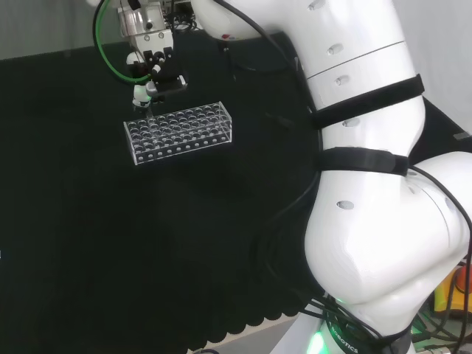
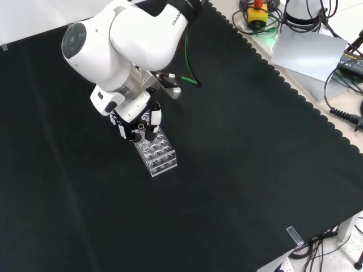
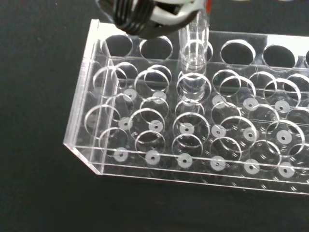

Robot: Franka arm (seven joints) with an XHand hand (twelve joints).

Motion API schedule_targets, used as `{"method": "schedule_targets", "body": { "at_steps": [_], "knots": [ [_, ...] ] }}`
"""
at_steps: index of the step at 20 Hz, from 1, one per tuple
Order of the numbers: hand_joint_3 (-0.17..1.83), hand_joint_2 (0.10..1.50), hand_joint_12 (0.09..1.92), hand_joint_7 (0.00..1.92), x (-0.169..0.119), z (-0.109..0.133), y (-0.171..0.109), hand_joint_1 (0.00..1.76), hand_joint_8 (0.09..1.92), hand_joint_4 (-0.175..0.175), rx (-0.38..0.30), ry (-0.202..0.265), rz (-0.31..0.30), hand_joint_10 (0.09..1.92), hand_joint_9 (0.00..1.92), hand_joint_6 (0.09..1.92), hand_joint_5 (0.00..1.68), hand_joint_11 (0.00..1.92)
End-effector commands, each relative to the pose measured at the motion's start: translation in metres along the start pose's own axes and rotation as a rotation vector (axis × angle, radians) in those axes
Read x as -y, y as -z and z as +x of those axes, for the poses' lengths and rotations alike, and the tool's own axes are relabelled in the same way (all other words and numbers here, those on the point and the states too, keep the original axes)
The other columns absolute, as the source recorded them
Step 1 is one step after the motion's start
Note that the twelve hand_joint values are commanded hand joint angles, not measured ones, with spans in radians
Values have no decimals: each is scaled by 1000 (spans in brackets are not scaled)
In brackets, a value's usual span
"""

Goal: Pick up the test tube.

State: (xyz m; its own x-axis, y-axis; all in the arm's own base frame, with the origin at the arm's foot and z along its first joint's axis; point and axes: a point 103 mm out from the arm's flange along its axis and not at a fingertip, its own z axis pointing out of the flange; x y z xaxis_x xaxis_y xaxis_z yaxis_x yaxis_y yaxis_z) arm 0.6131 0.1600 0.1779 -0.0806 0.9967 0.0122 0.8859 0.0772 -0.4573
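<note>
Test tube (image 3: 194,46) stands upright in a hole near one end of the clear rack (image 3: 120,159), long axis vertical; hand (image 1: 151,70) sits directly above that end; fingers appear closed around the tube's top.

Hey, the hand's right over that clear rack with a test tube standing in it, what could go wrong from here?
1. The test tube still sits in a hole of the clear rack; a tilted lift could jam it against the hole's edge and drag the rack along.
2. The tube is clear glass or plastic, so it might slip from the hand on the way up.
3. The hand hangs over the rack's end in the head view, so a sideways move could tip the rack.
</note>
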Motion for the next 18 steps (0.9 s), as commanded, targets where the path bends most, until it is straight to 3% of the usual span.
{"method": "schedule_targets", "body": {
  "at_steps": [1,9,18],
  "knots": [
    [508,761,1089,1634,1,4,17,1205,661,-175,-106,-42,-77,654,1496,701,1216,1053],
    [558,718,1052,1646,6,-8,32,1214,647,-175,-174,-77,-71,629,1520,644,1259,1093],
    [578,702,1056,1650,22,-27,67,1217,632,-175,-262,-101,-93,617,1529,622,1275,1088]
  ]
}}
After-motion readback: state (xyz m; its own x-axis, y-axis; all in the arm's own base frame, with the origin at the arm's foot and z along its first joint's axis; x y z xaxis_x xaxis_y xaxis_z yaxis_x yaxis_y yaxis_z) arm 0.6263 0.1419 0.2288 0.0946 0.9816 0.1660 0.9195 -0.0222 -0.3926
